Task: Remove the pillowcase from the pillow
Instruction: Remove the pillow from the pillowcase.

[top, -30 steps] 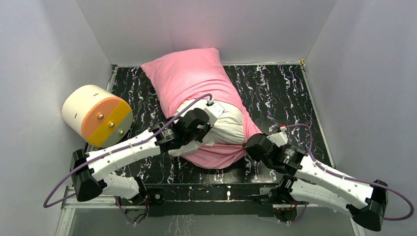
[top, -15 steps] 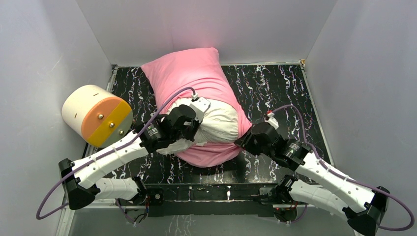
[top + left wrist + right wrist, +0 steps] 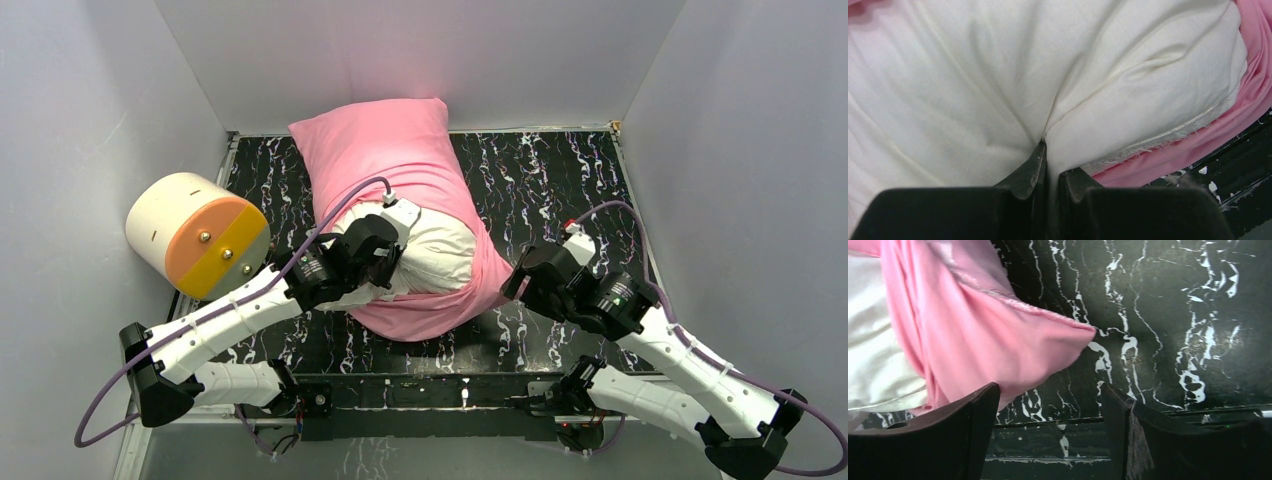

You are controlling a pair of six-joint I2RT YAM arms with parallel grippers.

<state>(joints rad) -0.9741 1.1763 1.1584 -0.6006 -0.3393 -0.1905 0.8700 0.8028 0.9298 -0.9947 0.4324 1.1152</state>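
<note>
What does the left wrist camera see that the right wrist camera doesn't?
Only the left wrist view shows the left gripper shut, pinching a fold of the white pillow, and the pillow's frayed seam. Only the right wrist view shows the right gripper open with nothing between its fingers, and a loose corner of the pink pillowcase pointing out over the black marbled table. Both show some white pillow, pink pillowcase and table.

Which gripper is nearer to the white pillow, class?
Left. The left gripper is shut on the pillow, pinching its exposed white fabric. The right gripper stands open off to the right, beside the pillowcase, holding nothing.
</note>
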